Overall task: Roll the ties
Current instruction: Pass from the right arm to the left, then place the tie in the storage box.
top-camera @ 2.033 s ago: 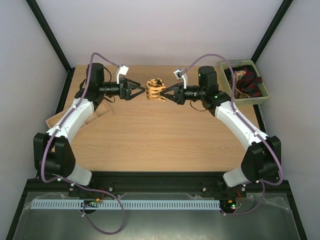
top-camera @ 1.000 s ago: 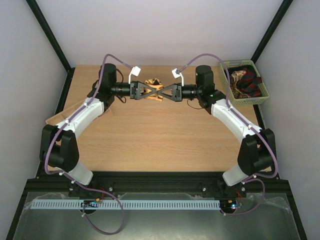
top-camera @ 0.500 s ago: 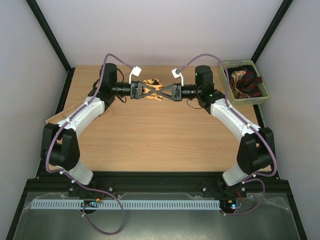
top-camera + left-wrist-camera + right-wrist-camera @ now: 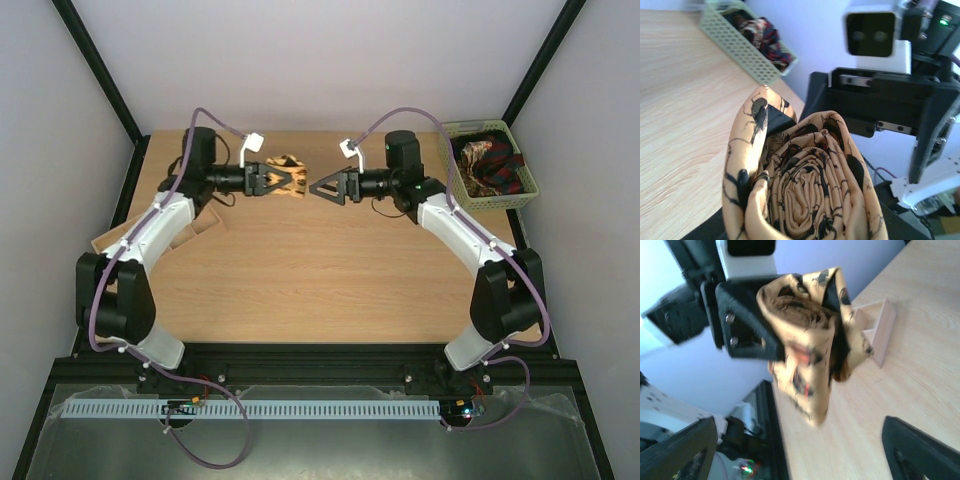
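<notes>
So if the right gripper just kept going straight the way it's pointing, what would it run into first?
Most likely the rolled spotted tie, clamped in the left gripper. It sits straight ahead of the right gripper, whose jaws stand open; how near is hard to judge.

The top camera looks down from above and behind onto the tabletop (image 4: pixel 320 270). The wrist cameras ride close behind the left claw (image 4: pixel 284 182) and right claw (image 4: pixel 313 187), facing each other. All three views share the tie (image 4: pixel 291 164) at the left claw's tips.
</notes>
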`<state>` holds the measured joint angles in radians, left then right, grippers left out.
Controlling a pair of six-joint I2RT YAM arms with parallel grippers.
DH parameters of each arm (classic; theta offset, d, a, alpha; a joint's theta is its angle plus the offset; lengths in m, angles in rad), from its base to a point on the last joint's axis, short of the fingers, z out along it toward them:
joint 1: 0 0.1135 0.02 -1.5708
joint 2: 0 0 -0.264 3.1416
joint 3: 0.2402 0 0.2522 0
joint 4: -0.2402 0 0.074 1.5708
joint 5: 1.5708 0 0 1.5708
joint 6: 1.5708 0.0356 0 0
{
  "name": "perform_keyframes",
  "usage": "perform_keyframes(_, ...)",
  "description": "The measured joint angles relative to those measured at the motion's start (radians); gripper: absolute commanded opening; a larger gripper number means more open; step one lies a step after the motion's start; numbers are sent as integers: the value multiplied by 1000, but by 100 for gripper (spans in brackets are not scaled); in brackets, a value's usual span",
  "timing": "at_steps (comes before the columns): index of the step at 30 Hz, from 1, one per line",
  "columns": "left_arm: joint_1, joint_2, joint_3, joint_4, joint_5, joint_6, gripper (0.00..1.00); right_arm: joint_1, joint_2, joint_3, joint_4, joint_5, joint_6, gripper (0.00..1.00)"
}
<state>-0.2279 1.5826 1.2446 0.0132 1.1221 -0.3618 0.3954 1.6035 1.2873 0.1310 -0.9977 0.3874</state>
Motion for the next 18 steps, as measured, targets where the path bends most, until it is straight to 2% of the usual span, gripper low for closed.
perform_keyframes(10, 290, -11, 157, -607, -185, 458, 9, -2, 29, 35, -142, 120, -165, 99)
perform_keyframes(15, 483, 23, 247, -928, -353, 774, 8, -16, 56, 40, -198, 188, -230, 99)
perform_keyframes(18, 582, 73, 307, -1066, -457, 939, 8, -35, 69, 42, -224, 193, -256, 99)
